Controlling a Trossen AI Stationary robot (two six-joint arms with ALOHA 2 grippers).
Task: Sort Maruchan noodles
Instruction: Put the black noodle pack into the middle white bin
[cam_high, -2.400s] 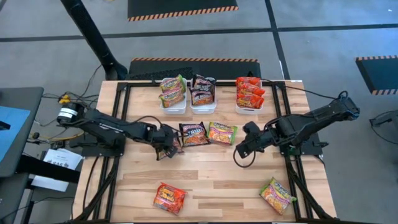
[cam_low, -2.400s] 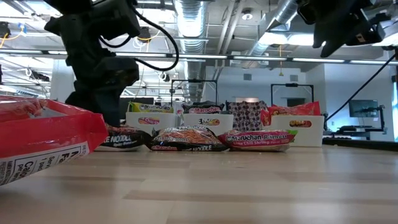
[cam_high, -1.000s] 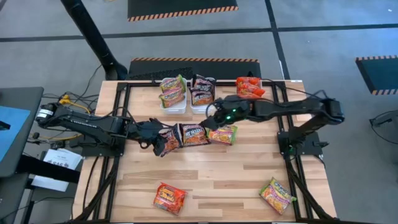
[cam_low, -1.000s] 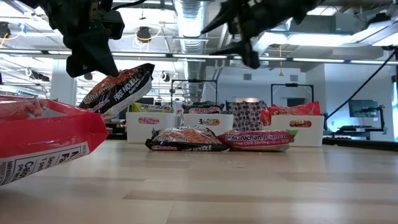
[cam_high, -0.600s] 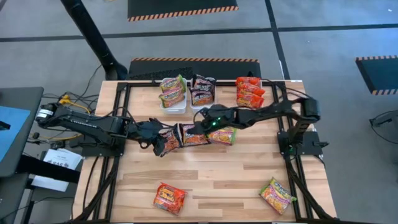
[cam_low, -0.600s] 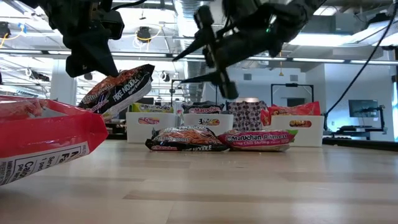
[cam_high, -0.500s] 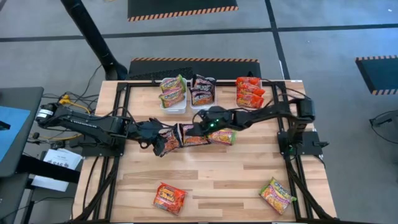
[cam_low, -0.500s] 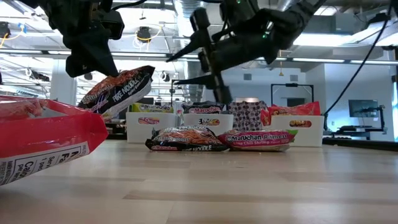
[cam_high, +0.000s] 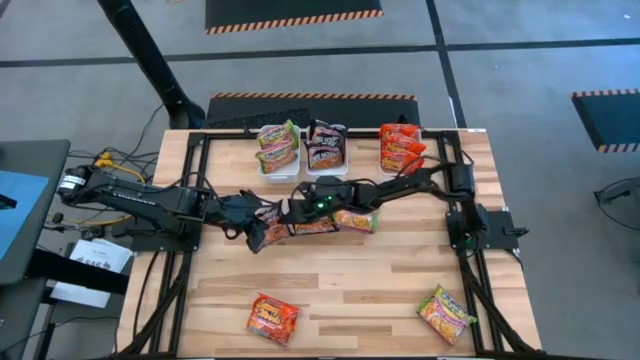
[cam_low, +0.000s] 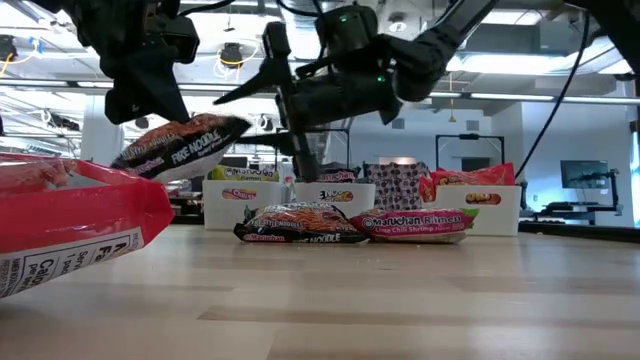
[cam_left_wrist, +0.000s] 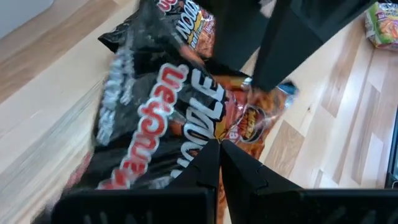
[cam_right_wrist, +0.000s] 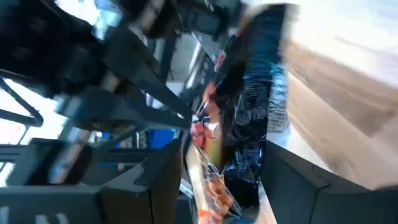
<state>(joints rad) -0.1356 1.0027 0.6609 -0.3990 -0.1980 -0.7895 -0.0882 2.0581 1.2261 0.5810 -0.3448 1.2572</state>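
Observation:
My left gripper (cam_high: 250, 224) is shut on a dark brown-black packet (cam_high: 268, 228) lettered "Fire Noodle" (cam_low: 182, 146), held above the table left of centre. My right gripper (cam_high: 287, 212) has reached across from the right and is open. In the right wrist view its fingers (cam_right_wrist: 166, 182) stand on either side of the held packet's free end (cam_right_wrist: 260, 106). A second dark packet (cam_high: 312, 220) and a green-yellow packet (cam_high: 357, 219) lie flat beside it. A red packet (cam_high: 272, 318) and another green-yellow one (cam_high: 446, 313) lie near the near edge. My left gripper pinches the dark packet between its two shut fingers at one edge (cam_left_wrist: 208, 134), coming from the table's left. The packet is lifted clear and sticks out nearly level toward the right (cam_low: 225, 130). My right gripper is open around the free end; whether it touches it cannot be told.
Three white trays stand along the far edge: green-yellow packets in the left one (cam_high: 279, 168), dark ones in the middle (cam_high: 326, 170), red ones in the right (cam_high: 398, 172). In the low view a red packet (cam_low: 70, 225) fills the near left. Bare wood lies across the table's middle.
My right arm has swept from the table's right side toward the table's left, staying open, until its fingers stand around the free end of the held dark packet. That packet has been lifted off the table. My left gripper has risen with it.

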